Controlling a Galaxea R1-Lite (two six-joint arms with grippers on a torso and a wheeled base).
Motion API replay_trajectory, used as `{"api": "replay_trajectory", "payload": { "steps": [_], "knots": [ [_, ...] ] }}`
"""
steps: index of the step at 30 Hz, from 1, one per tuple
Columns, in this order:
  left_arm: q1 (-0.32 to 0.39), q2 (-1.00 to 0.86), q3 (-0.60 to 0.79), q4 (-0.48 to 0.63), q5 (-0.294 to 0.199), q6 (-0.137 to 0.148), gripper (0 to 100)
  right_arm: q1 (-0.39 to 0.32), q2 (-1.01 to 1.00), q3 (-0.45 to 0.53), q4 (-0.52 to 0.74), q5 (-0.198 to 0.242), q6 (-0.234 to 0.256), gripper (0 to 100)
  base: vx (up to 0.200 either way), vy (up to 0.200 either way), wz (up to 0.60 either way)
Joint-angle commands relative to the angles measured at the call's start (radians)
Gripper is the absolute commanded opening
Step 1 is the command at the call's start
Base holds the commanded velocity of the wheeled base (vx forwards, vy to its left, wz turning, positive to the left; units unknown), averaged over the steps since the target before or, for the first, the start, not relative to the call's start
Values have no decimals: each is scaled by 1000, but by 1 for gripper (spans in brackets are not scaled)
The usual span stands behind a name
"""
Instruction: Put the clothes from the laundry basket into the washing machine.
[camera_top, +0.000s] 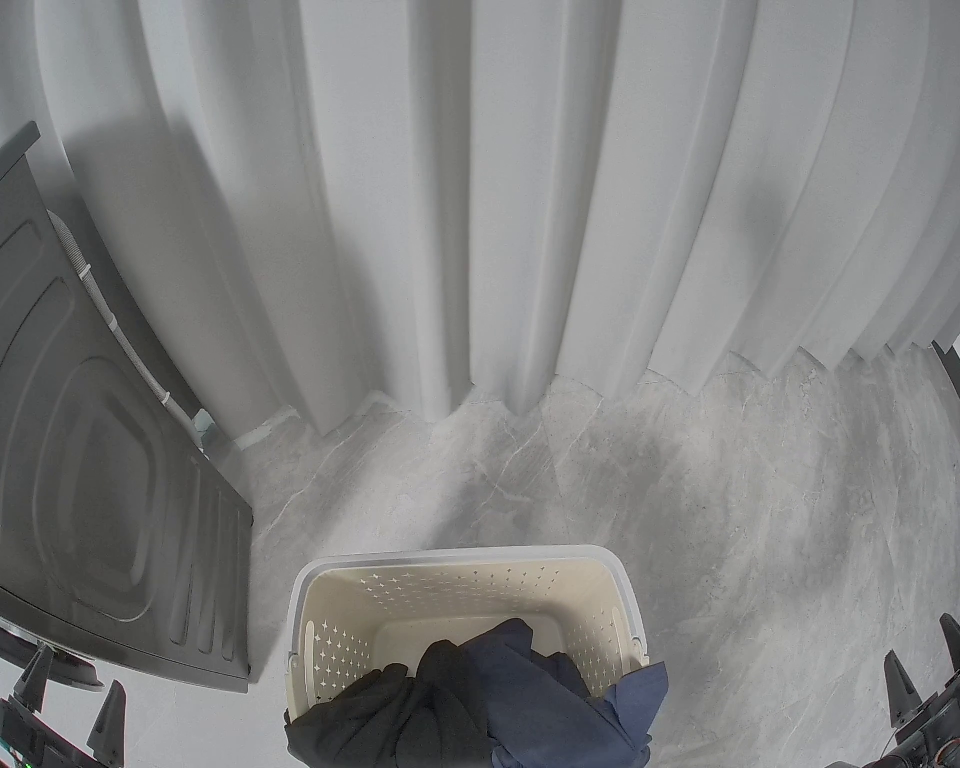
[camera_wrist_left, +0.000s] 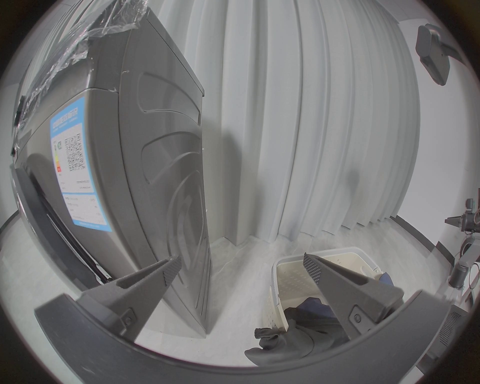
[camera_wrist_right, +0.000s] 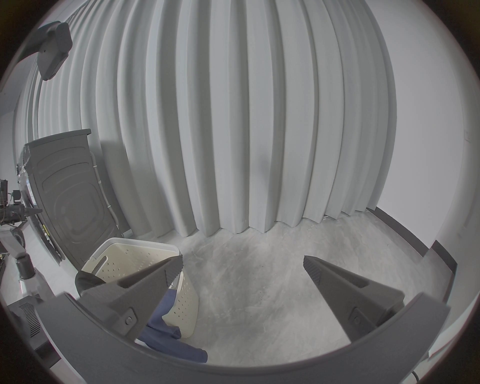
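**Both hands empty, clothes in basket**

The laundry basket (camera_top: 318, 612) sits on the floor (camera_top: 760, 520), near centre, with the washing machine (camera_top: 100, 500) just to its left, side panel facing it. The clothes (camera_top: 500, 700), one dark grey piece and one navy piece, are heaped at the basket's near end and spill over the near rim. The left hand (camera_wrist_left: 242, 259) is released, fingers spread, hanging near the machine's near corner. The right hand (camera_wrist_right: 243, 258) is also released and holds nothing, to the right of the basket.

Handling: soft, light, floppy fabric that will likely drape and trail when lifted and may snag on the rim. The best hold looks like a pinch on the bunched top fold of the heap, not a hanging edge. Can't tell if the machine door is open.
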Motion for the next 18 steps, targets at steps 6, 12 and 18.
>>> {"api": "replay_trajectory", "payload": {
  "steps": [6,12,18],
  "knots": [
    [0,-10,16,0,0,-1,100,0,-15,18,-1,0,0,100,67,0,0],
    [0,-10,16,0,0,1,100,0,-15,18,-1,0,0,100,0,0,0],
    [0,-10,16,0,0,1,100,-2,-15,18,-1,0,0,100,133,0,0]
  ]
}}
